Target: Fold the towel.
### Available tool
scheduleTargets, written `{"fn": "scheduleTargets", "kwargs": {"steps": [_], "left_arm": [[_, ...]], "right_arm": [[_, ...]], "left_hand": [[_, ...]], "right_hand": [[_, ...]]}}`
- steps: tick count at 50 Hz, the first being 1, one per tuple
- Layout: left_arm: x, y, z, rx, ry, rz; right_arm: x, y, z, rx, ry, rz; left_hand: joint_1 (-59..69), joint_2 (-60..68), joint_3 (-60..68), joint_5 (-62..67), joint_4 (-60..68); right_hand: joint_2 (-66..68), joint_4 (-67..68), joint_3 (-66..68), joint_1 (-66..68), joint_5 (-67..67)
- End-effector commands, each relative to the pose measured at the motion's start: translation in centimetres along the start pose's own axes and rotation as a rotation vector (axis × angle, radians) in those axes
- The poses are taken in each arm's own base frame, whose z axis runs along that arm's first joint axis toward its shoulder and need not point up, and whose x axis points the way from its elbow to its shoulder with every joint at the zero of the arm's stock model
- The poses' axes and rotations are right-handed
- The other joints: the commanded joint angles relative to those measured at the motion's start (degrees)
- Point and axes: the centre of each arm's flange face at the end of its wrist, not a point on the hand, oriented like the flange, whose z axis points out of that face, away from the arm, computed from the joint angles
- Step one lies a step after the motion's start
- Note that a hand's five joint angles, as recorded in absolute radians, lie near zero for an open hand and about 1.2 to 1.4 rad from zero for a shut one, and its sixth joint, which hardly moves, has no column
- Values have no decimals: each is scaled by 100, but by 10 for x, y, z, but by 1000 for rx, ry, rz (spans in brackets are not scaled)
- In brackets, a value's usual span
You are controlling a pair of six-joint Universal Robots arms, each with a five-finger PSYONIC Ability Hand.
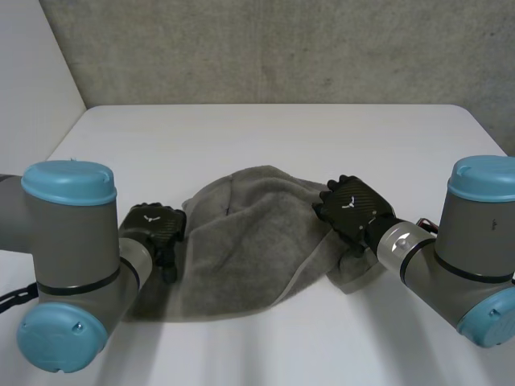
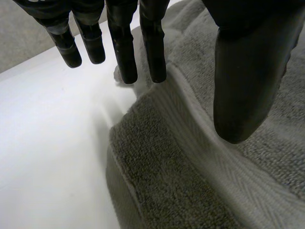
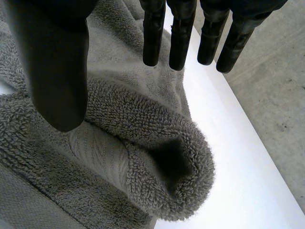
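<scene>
Grey terry towel (image 1: 249, 241) lies bunched on the white table (image 1: 265, 137), centre-near, btwn my two hands. It isn't flat: the far part humps up, the near edge runs roughly straight, and there's a rumpled lump at the right-near corner.

L hand (image 1: 153, 229) sits at the towel's left edge, back of hand up. On the left wrist view its fingers (image 2: 125, 52) are straight and held well apart from the thumb (image 2: 243, 71). Some fingers are over bare table, others over the towel's edge, and the thumb is above the cloth beside a woven band (image 2: 209, 157). Nothing is pinched, so the hand is loose w/ no grip. Can't tell if the tips touch.

R hand (image 1: 352, 207) is at the towel's right edge, back up, knuckles toward the far side. On the right wrist view it's the same story: fingers straight, thumb set apart, no cloth caught btwn them. Under the palm the towel's edge curls over into a rolled fold (image 3: 176, 167), just beside bare table.
</scene>
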Motion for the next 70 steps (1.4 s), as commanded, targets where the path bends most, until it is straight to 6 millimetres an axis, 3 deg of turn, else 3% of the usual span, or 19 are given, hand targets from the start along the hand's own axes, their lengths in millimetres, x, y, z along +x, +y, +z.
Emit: {"fn": "scheduleTargets", "kwargs": {"steps": [1, 18, 24, 26, 28, 32, 37, 40, 44, 46, 47, 48, 53, 62, 70], "left_arm": [[-2, 1, 7, 31, -13, -10], [10, 1, 41, 72, -2, 1], [13, 9, 46, 48, 8, 13], [14, 9, 49, 47, 7, 15], [14, 6, 51, 58, 4, 13], [11, -8, 54, 102, -7, 3], [2, -50, 64, 235, -38, -24], [1, -57, 69, 259, -43, -29], [-6, -62, 92, 275, -69, -36], [-9, -61, 97, 270, -76, -34], [-9, -59, 98, 265, -75, -25], [-8, -56, 98, 255, -75, -12], [-5, -42, 92, 204, -73, 47], [-12, -35, 52, 168, -77, 92], [-15, -31, 6, 169, -60, 92]], "right_arm": [[-2, 1, 0, -3, -6, 1], [-5, 4, 1, -11, -18, -1], [-1, 5, 3, -12, -7, -1], [-2, 7, 4, -17, -12, 1], [-2, 7, 5, -18, -13, 0], [-2, 7, 6, -16, -11, -1], [-1, 7, 6, -15, -5, 6], [0, 7, 6, -14, -4, 5], [-1, 8, 6, -18, -6, 7], [-1, 8, 6, -20, -6, 8], [-1, 8, 6, -19, -5, 7], [-1, 8, 6, -20, -6, 8], [0, 8, 6, -20, -4, 8], [-2, 7, 6, -18, -9, 8], [-3, 7, 5, -16, -11, 7]], "left_hand": [[-168, -187, -285, -49, -308], [235, 217, -285, 354, -308], [2018, 2000, -285, 2137, -308], [4160, 4141, -285, 4279, -308], [4902, 4883, -285, 5021, -308], [4910, 4891, -285, 5028, -308], [4910, 4891, -285, 5028, -308], [4910, 4891, -285, 5028, -308], [4910, 4891, -285, 5028, -308], [4340, 4321, -285, 4459, -308], [2108, 2090, -285, 2227, -308], [-179, -198, -285, -60, -308], [-2090, -2109, -285, -1972, -308], [-1968, -1987, -285, -1849, -308], [-877, -896, -285, -758, -308]], "right_hand": [[-202, -429, -275, -219, -61], [-218, -429, -275, -236, -78], [-218, -429, -275, -236, -78], [-218, -429, -275, -236, -78], [-218, -429, -275, -236, -78], [-218, -429, -275, -236, -78], [-202, -429, -275, -219, -61], [-202, -429, -275, -219, -61], [-202, -429, -275, -219, -61], [-202, -429, -275, -219, -61], [-202, -429, -275, -219, -61], [-202, -429, -275, -219, -61], [-202, -429, -275, -219, -61], [-202, -429, -275, -219, -61], [-202, -429, -275, -219, -61]]}}
